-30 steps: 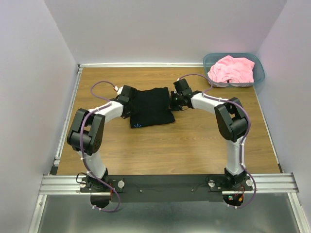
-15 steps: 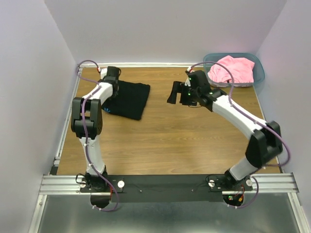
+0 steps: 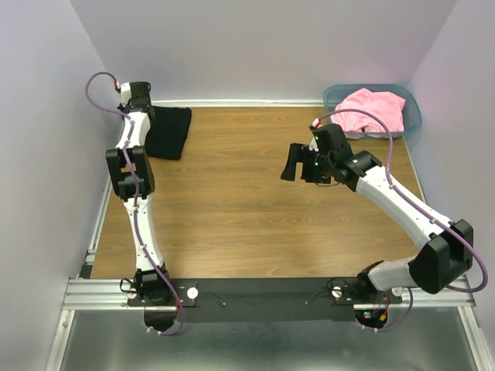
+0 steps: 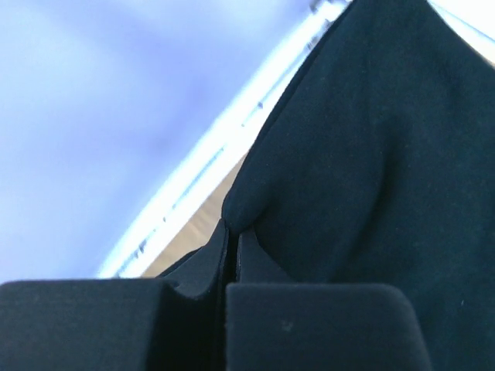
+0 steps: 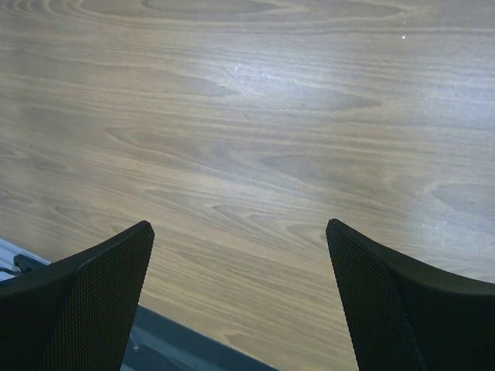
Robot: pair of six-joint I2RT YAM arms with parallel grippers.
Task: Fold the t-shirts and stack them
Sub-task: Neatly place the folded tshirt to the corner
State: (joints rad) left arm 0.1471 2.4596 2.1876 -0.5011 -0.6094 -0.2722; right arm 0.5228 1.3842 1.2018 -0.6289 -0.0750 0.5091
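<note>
While the left gripper [image 4: 230, 255] was clamped on an edge of the folded black t-shirt [image 3: 170, 131] at the far left corner of the table [image 3: 247, 224], the right gripper [image 3: 289, 162] hung over bare wood, jaws spread wide, holding nothing. The pink t-shirt [image 3: 371, 110] lay crumpled in the teal bin [image 3: 415, 124] at the far right corner.

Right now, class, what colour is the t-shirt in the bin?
The t-shirt in the bin is plain light pink, clearest in the top external view.

The left gripper [image 4: 230, 259] pinches a fold of the black t-shirt [image 4: 371, 154] (jaws nearly touching) beside the table's pale rail [image 4: 216, 154]
</note>
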